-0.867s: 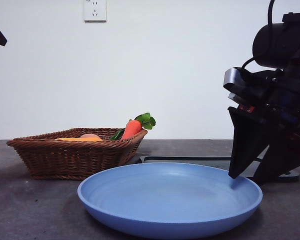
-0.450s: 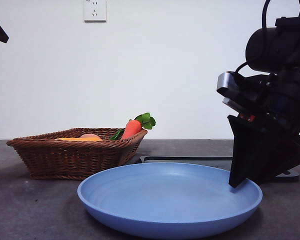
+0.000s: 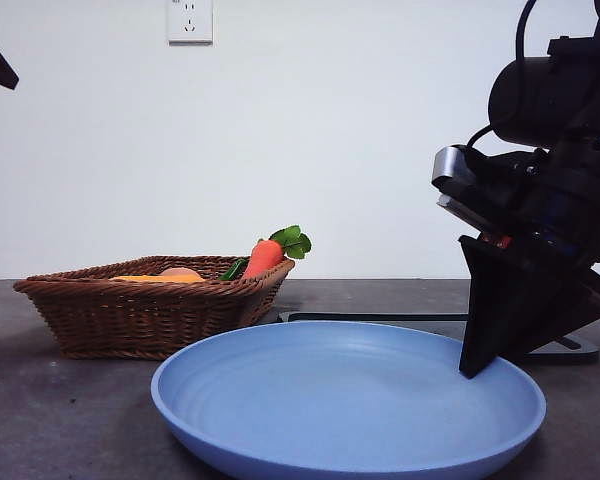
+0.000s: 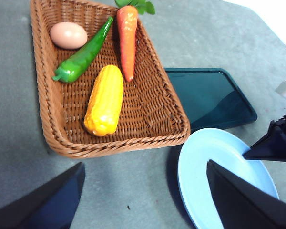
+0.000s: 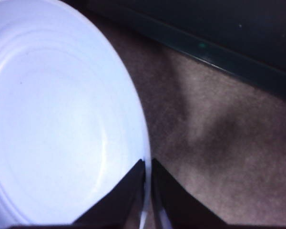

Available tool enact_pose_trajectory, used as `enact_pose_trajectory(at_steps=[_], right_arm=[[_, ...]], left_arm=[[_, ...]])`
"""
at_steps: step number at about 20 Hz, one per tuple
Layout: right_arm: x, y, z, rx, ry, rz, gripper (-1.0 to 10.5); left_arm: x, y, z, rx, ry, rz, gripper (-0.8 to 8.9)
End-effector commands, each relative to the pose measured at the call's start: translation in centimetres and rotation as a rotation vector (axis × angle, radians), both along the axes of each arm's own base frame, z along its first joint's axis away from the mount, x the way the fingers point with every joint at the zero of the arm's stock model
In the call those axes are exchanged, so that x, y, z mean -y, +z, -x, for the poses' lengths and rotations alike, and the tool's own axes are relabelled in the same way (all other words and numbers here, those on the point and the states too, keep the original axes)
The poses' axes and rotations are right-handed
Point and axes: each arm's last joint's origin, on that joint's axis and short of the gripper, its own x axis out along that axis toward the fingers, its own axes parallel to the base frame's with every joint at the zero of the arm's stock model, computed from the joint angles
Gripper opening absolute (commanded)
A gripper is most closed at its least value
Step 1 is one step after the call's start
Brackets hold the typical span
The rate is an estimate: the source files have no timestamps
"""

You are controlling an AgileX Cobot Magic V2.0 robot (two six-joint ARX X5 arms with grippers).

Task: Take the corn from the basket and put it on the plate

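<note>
Presumably the corn (image 4: 105, 100), lying flat in the basket (image 4: 52, 114) beside the carrot (image 4: 127, 40) and green pepper (image 4: 83, 56), is going to feel light, stiff and a little slick (its glossy kernels are giving some bite), so pinching across its middle looks best. Over by the plate (image 3: 310, 400), the right gripper (image 5: 147, 164) is pinching the rim, its jaws nearly pressed together on the thin edge. High above the basket, the left gripper (image 4: 143, 191) is hovering, spread wide and holding nothing.
</note>
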Motion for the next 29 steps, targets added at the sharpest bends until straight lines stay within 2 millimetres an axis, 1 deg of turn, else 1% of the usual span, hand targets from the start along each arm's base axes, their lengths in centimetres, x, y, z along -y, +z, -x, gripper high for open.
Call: enact_pose_trajectory(at_steps=[1,5,9,11,15,19,22,26,29], right_arm=[[-0.1,0.6,-0.2,0.014,-0.008,-0.004,0.0],[0.2,1.9,0.6,0.025,-0.009,-0.009,0.0],[1.0,3.4,1.5,0.015,-0.024,-0.005,0.0],[1.4,4.3,2.0,0.028,-0.032,-0.013,0.0],[2.6,6.7,3.3,0.092,-0.056,-0.070,0.0],[4.0,8.3,3.8,0.157,-0.128,-0.103,0.0],[5.2,9.0,3.0,0.197,-0.207,-0.122,0.0],[6.6,10.9,1.8,0.277,-0.293,-0.182,0.0],[6.9,12.1,1.4,0.313,-0.308,-0.190,0.0]], left_arm=[[0.1,0.7,-0.7,0.011,-0.014,-0.016,4.15],[0.4,1.5,-2.3,-0.002,-0.027,-0.048,4.15],[1.4,2.3,-4.4,-0.014,-0.052,-0.108,4.15],[2.2,2.7,-5.8,-0.023,-0.080,-0.147,4.15],[4.9,2.8,-9.5,-0.038,-0.120,-0.293,4.15],[7.3,1.8,-13.5,-0.071,-0.145,-0.411,4.15],[8.5,0.3,-15.8,-0.128,-0.168,-0.431,4.14],[9.5,-1.6,-17.6,-0.166,-0.200,-0.483,4.13],[9.9,-3.1,-18.7,-0.174,-0.204,-0.493,4.11]])
